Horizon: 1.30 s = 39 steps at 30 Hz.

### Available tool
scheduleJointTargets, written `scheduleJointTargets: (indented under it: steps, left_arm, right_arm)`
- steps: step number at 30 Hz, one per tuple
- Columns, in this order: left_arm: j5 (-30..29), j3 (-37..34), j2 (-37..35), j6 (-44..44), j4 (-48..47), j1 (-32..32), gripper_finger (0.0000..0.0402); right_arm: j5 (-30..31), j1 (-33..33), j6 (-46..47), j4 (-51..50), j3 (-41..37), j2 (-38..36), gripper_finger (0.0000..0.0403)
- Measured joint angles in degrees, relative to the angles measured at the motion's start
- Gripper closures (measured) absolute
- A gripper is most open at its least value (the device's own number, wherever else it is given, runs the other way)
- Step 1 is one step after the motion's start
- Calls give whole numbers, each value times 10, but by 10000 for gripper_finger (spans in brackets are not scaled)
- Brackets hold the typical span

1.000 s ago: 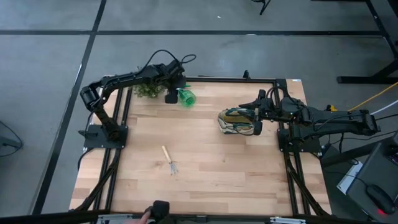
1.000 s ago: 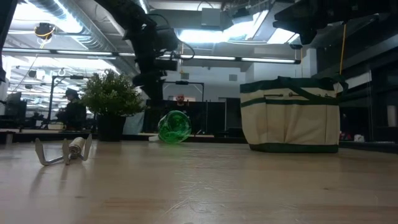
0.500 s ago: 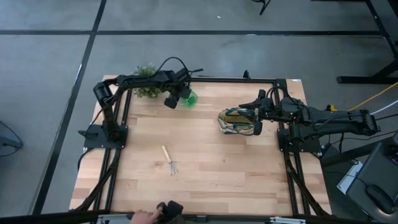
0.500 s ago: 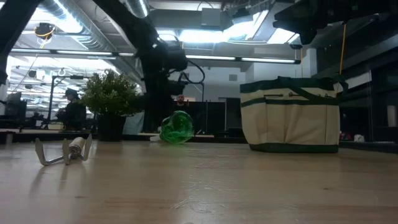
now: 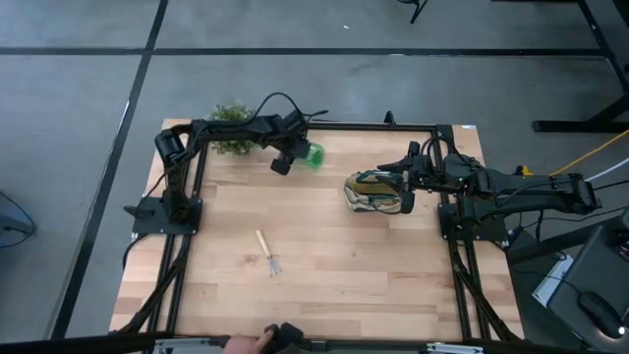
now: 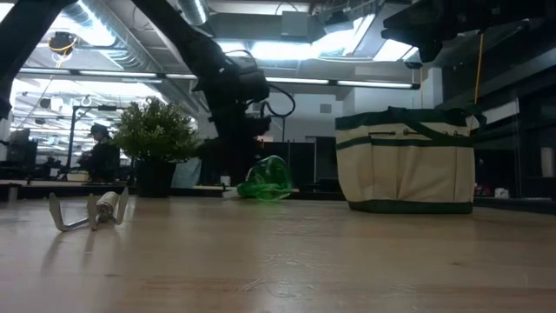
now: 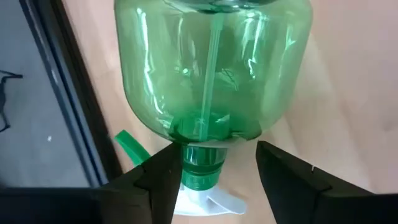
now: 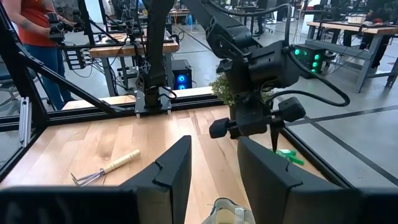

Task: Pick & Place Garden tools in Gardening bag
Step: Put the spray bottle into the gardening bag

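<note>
On the wooden worktop (image 5: 324,256), the left claw (image 5: 292,157) straddles, open and ungripping, the green spray bottle's (image 5: 312,154) neck, its body lying toward three o'clock, bagward.

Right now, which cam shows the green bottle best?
Left wrist view: the green spray bottle fills the frame, neck between the left hand fingers. High and low views show it small; right wrist view shows only a green sliver.

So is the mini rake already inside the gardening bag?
No, the mini rake lies on the bare table, well apart from the gardening bag.
</note>
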Motion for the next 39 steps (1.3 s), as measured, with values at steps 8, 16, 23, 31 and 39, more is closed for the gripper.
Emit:
scheduleJointTargets:
  steps: [8, 16, 23, 31, 39]
  left_arm:
    - [17, 1, 17, -68, 28, -29, 162]
    - [40, 3, 27, -97, 29, -82, 154]
    - [81, 24, 17, -150, -3, -110, 162]
    - [54, 62, 15, -186, 18, -104, 162]
    - [74, 43, 25, -186, 12, -100, 162]
  right_arm:
    - [0, 0, 0, 0, 0, 0, 268]
    - [-1, 0, 0, 0, 0, 0, 268]
    - [-6, 0, 2, 0, 0, 0, 268]
    - [-6, 0, 2, 0, 0, 0, 268]
    - [-5, 0, 2, 0, 0, 0, 268]
